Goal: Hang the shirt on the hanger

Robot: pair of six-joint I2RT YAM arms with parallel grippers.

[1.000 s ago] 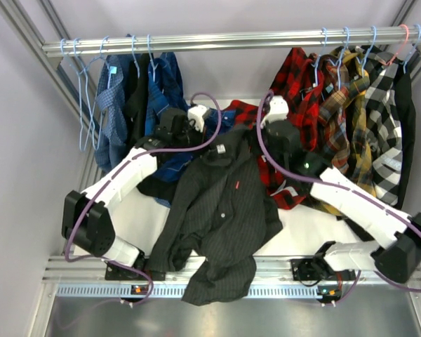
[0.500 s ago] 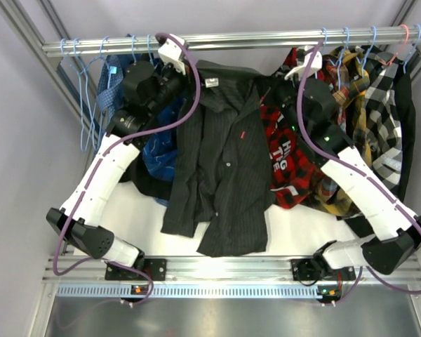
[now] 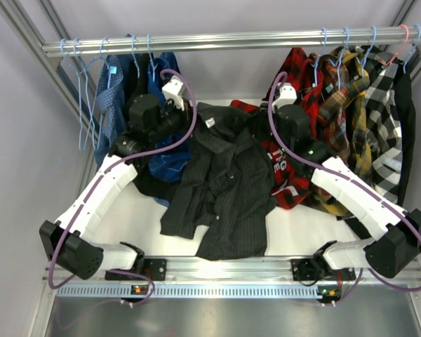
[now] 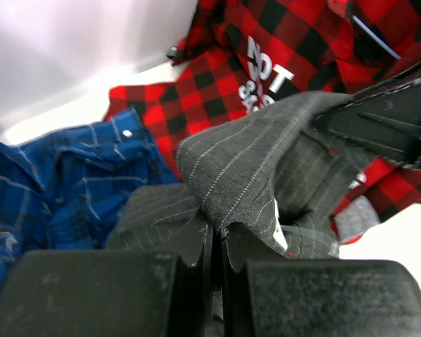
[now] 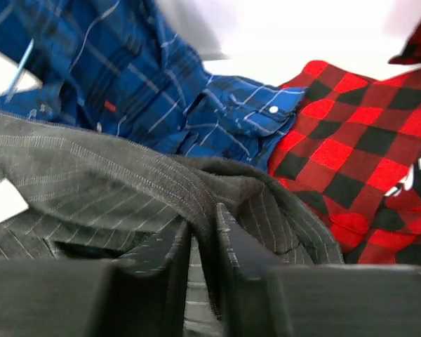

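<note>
The dark charcoal pinstriped shirt [image 3: 228, 182] lies spread on the white table, with its collar end lifted toward the back. My left gripper [image 3: 191, 116] is shut on a fold of the shirt's left shoulder, seen in the left wrist view [image 4: 221, 235] with the cloth [image 4: 252, 161] bunched over the fingers. My right gripper [image 3: 265, 130] is shut on the other shoulder; in the right wrist view [image 5: 203, 225] the fabric [image 5: 91, 182] is pinched between the fingers. Empty light-blue wire hangers [image 3: 83, 98] hang on the rail at far left, away from both grippers.
A red-and-black plaid shirt [image 3: 288, 175] lies under the right arm. A blue checked shirt [image 3: 168, 158] lies under the left arm. More shirts hang from the rail [image 3: 231, 41] at the right [image 3: 358, 84] and left [image 3: 119, 91]. The table's front edge [image 3: 217, 263] is near the shirt hem.
Half a second ago both grippers held the shirt up by the rail, hanging full length. Both have come down and forward, and the shirt has slumped onto the table.
</note>
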